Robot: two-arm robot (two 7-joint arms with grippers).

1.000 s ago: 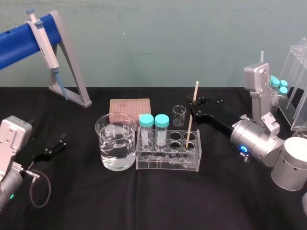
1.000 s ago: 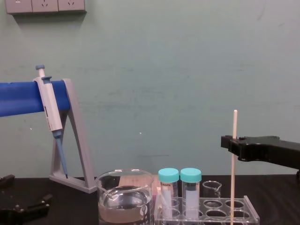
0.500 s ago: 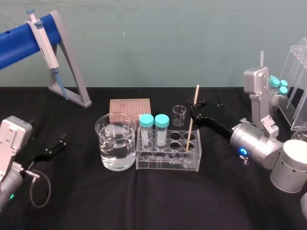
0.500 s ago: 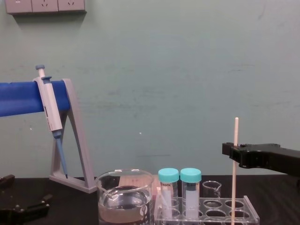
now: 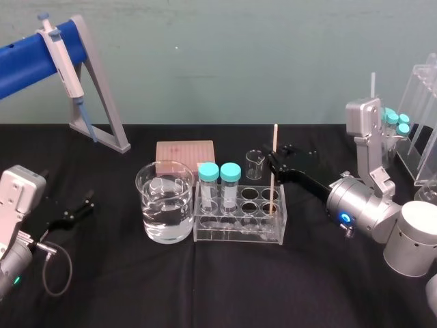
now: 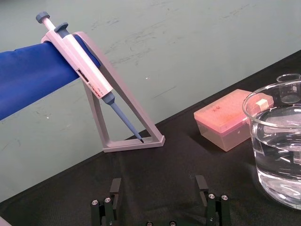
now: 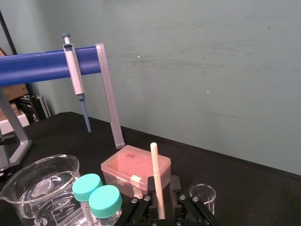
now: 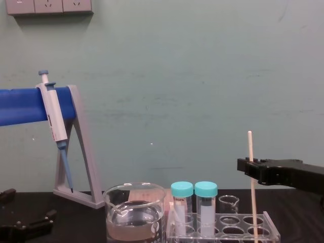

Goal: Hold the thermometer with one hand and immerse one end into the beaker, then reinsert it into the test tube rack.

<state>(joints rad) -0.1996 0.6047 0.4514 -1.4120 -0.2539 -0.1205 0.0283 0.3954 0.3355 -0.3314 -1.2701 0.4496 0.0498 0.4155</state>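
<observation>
Table (image 5: 205,287), covered in black cloth, carries all items. Grey-and-blue pipette stand (image 5: 95,82) sits at the far left with a pipette (image 5: 60,58) hung on its bar.

Right arm reaches in from the right. Right gripper (image 5: 272,161) is above the right end of the rack (image 5: 239,229), and its jaws are opening around the thermometer (image 5: 274,140) below the top of the rod.

Left gripper (image 5: 76,212) rests low at the table's left edge, well apart from the glassware, with its jaws released and holding nothing.

Beaker (image 5: 165,201), partly filled with liquid, stands just beside the left end of the rack. A pink tip box (image 5: 184,150) lies behind it.

Two teal-capped tubes (image 5: 208,181) occupy the rack's left holes.

Thermometer position: nearly upright, lower end inside a hole in the rack's right-hand column, top well above the tube caps.

A small beaker (image 5: 255,164) stands behind the rack.
</observation>
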